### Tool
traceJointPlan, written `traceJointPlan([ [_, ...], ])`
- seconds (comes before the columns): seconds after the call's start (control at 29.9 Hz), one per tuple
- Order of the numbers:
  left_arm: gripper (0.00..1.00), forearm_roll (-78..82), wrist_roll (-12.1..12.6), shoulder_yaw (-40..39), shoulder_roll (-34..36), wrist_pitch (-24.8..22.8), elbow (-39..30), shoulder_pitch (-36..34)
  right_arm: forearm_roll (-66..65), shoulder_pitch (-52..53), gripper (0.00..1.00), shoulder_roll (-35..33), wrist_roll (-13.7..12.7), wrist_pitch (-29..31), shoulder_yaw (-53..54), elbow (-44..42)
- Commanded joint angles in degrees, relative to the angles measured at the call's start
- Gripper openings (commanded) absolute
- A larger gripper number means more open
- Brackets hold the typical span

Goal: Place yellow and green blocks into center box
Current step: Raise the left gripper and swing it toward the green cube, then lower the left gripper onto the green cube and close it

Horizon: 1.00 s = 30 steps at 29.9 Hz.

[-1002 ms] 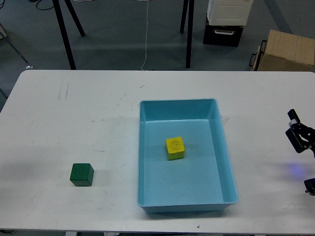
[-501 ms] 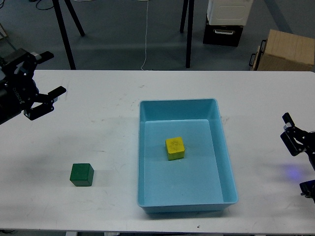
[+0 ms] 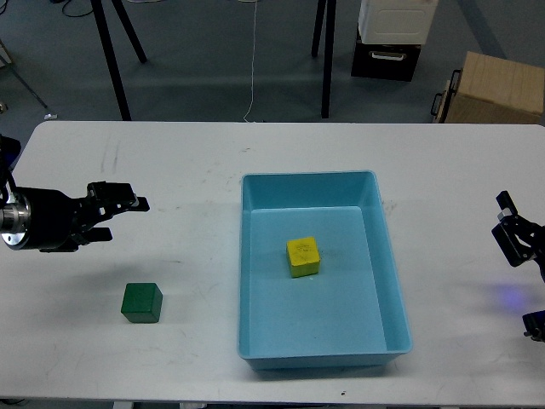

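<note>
A yellow block lies inside the light blue box at the table's center. A green block sits on the white table left of the box, near the front. My left gripper reaches in from the left edge, open and empty, above and behind the green block. My right gripper is at the far right edge, mostly cut off; its fingers cannot be told apart.
Beyond the table's far edge stand black stand legs, a black and white cabinet and a wooden cabinet. A blue light spot glows on the table at right.
My left arm came into view from the left and moved down and right toward the green block. My right gripper shifted slightly at the right edge. The blocks have not moved.
</note>
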Motion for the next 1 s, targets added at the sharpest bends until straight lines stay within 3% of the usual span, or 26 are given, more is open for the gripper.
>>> traceJointPlan([
  [0.0, 1.00, 7.1, 0.2, 6.4, -0.2, 0.0, -0.4, -4.5, 0.0, 0.0, 0.98, -0.2, 0.0, -0.1, 0.1, -0.1],
  [0.2, 1.00, 7.2, 0.2, 7.4, -1.5, 0.0, -1.2, -6.0, -0.1, 0.0, 0.98, -0.4, 0.0, 0.0, 0.1, -0.2],
  [0.63, 1.00, 6.6, -0.2, 11.6, -15.0, 0.0, 3.6, -6.0, -0.2, 0.5, 0.98, -0.3, 0.0, -0.1, 0.0, -0.9],
  [0.97, 1.00, 6.7, 0.0, 15.4, -17.1, 0.0, 4.2, -5.9, -0.2, 0.4, 0.98, -0.4, 0.0, -0.1, 0.1, -1.1],
])
